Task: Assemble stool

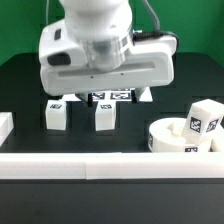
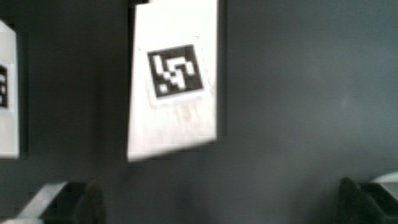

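Observation:
Two white blocky legs with tags stand side by side on the dark table, one (image 1: 57, 115) to the exterior view's left of the other (image 1: 103, 117). The round white seat (image 1: 172, 137) lies at the exterior view's right. A third leg (image 1: 205, 121) is at the seat's right side; I cannot tell whether it is on it or beside it. The arm's white hand (image 1: 100, 55) hovers above the two legs. In the wrist view my gripper (image 2: 214, 208) is open wide and empty. One tagged leg (image 2: 178, 80) lies ahead of it, and another (image 2: 9, 90) shows at the edge.
A long white rail (image 1: 100, 166) runs along the front of the table. A white piece (image 1: 5, 126) shows at the exterior view's left edge. The marker board (image 1: 113, 96) lies behind the two legs, partly under the hand.

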Motion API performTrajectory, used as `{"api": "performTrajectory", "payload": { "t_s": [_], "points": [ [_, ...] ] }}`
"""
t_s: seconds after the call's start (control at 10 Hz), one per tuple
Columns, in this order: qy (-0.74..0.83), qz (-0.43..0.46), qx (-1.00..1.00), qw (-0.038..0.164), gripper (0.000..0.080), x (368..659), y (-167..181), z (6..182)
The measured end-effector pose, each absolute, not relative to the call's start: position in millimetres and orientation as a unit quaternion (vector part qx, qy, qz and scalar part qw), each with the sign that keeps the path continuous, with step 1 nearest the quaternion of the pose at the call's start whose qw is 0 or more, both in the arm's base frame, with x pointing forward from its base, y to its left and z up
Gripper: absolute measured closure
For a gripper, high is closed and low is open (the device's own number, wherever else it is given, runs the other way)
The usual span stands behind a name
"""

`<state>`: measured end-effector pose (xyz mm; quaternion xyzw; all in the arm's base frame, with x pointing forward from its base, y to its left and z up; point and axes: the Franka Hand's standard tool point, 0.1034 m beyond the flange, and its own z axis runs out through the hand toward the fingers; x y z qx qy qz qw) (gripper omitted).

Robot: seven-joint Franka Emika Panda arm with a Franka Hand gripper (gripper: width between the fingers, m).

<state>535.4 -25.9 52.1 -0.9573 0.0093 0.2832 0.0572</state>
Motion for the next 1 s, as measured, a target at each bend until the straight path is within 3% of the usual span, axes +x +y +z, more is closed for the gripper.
{"api": "performTrajectory", "payload": {
  "t_s": [0.5, 0.7, 1.0],
  "points": [
    [-0.004, 0.453, -0.888, 0.077, 0.0151, 519, -24, 45.2],
    [0.008, 0.442, -0.896, 0.042, 0.0151, 527, -30, 44.0],
    [0.007, 0.432, -0.901, 0.043, 0.0151, 529, -31, 39.9]
  ]
}}
